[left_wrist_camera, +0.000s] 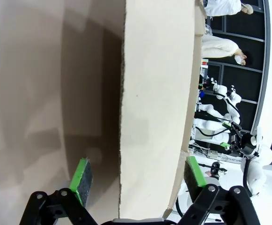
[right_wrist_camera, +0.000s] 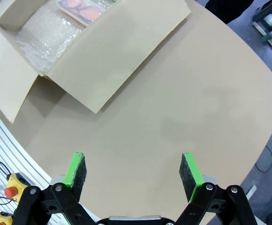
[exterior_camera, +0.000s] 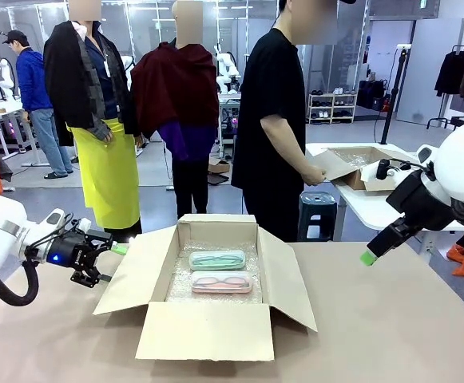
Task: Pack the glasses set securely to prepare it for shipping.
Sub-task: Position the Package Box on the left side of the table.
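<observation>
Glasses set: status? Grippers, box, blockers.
Left gripper open, straddling the left flap. Right gripper open over bare table. Mint case and pink case in open box. No blockers.

We see a mint green case, a pale pink case, a brown cardboard box, and a beige tabletop.

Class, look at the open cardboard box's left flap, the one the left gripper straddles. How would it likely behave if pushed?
The left flap would probably swing inward on its fold, since it is attached along one edge only. It looks thin in the left wrist view between the open left gripper, so it may bend rather than stay rigid. The box looks light and might slide.
</observation>
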You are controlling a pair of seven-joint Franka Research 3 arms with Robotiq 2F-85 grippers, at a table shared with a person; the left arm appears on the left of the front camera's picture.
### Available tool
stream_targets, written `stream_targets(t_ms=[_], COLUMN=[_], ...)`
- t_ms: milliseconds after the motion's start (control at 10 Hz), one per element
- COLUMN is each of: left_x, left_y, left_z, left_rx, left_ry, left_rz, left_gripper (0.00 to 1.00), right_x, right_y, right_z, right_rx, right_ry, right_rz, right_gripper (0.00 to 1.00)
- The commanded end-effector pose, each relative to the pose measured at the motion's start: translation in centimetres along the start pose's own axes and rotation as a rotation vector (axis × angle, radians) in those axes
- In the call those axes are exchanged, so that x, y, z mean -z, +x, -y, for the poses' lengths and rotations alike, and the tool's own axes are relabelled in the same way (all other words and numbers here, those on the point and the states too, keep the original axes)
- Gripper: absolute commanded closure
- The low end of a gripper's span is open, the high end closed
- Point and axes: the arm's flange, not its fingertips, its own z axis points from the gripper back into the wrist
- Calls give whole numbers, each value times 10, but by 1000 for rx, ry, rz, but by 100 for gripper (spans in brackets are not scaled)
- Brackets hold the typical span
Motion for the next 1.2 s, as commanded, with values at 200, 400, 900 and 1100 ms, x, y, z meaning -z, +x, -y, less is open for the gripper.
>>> stream_targets(t_ms=[200,400,900,1100], left_x=[4,9,8,1], left_y=[8,4,1,-2], left_z=[-16,-19,-14,-10], left_rx=[-10,-28,-7,0], left_ry=[-164,-220,-288,-312], left_rz=[-61,-97,-87,-99], left_gripper=[0,0,100,93], right_x=[-1,-1,-1,-1], right_y=[0,0,0,0], right_z=[-1,-1,-1,-1], right_rx=[0,0,0,0], right_ry=[-7,-7,-7,-7], right_rz=[3,3,3,3], right_gripper=[0,0,0,0])
